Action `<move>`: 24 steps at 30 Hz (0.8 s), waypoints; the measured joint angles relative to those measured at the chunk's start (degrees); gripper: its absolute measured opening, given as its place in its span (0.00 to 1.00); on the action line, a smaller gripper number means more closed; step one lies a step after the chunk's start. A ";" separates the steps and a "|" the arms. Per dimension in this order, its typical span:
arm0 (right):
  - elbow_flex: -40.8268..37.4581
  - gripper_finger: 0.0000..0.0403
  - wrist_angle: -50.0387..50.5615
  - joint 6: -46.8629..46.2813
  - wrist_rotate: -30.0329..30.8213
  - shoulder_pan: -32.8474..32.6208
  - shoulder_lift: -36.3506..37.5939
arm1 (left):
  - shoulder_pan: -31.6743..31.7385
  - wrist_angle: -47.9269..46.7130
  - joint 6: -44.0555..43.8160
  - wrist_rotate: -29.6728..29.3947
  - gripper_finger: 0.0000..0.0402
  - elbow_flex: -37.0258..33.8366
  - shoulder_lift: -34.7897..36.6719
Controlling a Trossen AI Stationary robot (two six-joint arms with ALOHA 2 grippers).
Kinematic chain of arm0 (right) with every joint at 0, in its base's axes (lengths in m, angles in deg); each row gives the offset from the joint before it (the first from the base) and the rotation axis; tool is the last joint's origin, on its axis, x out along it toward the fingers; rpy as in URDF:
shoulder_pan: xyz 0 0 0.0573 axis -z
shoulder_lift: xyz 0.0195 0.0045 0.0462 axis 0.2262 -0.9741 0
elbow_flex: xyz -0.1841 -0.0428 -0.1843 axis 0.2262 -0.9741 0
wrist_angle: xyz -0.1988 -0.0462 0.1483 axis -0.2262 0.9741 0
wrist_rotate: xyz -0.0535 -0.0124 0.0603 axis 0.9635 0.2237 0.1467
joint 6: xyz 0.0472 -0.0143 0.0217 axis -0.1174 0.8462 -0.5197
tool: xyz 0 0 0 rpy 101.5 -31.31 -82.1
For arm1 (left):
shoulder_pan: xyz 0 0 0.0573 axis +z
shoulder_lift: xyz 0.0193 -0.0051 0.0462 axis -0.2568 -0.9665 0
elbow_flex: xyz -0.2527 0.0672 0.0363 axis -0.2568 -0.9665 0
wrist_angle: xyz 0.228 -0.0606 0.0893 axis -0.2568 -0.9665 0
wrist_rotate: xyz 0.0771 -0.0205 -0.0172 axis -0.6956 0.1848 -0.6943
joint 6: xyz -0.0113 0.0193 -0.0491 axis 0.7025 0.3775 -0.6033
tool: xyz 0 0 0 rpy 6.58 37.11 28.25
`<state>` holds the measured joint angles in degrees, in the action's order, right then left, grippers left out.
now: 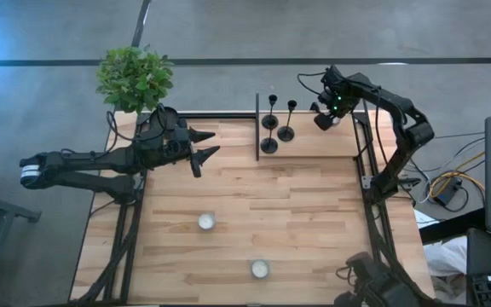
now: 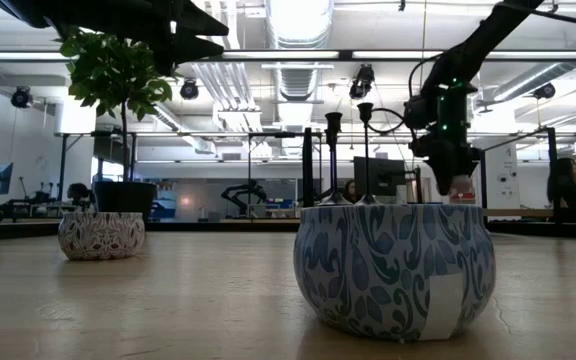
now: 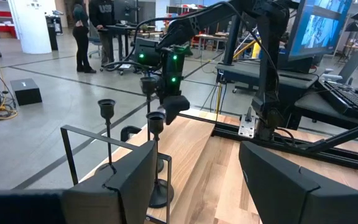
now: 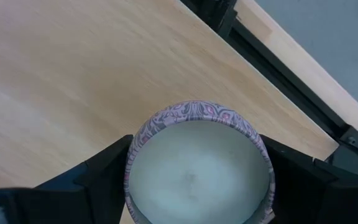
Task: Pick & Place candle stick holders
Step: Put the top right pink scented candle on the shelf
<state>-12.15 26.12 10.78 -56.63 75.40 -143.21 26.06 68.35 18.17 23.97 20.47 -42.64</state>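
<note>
Three black candle stick holders (image 1: 273,122) (image 1: 288,132) (image 1: 268,145) stand on their round bases at the table's far middle, beside a thin black upright frame (image 1: 257,128). They also show in the left wrist view (image 3: 156,118). My left gripper (image 1: 205,145) is open and empty, left of the frame, pointing toward the holders. My right gripper (image 1: 324,119) is right of the holders, near the far right corner, shut on a pink patterned candle tin (image 4: 197,168). My right gripper pinches the candle tin's round side wall (image 4: 132,155) between its two fingers, one on each opposite side. The fingers (image 4: 101,177) come from above, pointing down. The tin stays upright, its white wax facing up, lifted clear of the table.
One blue-and-white and one brown-and-white patterned candle tin (image 1: 206,222) (image 1: 260,269) stand on the near half of the table. A potted plant (image 1: 135,77) stands at the far left corner. The table's metal frame (image 1: 366,162) runs along the right edge.
</note>
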 joint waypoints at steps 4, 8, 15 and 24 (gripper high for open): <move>0.01 0.73 -0.52 -1.86 0.01 0.33 -0.83 | 0.00 0.02 0.00 0.00 0.59 0.00 0.00; 0.00 0.73 -1.21 -4.16 0.04 0.37 -1.29 | -0.02 0.02 0.00 0.00 0.59 0.00 -0.01; 0.02 0.73 -1.36 -8.75 1.46 0.55 -1.42 | -0.01 0.02 0.00 0.02 0.59 0.00 0.00; -1.15 0.73 -1.26 -19.91 1.47 0.59 -1.32 | 0.00 0.02 0.00 0.02 0.59 0.00 -0.02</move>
<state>-13.30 24.86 -9.13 -55.17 75.99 -144.53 26.06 68.37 18.17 23.98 20.47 -42.66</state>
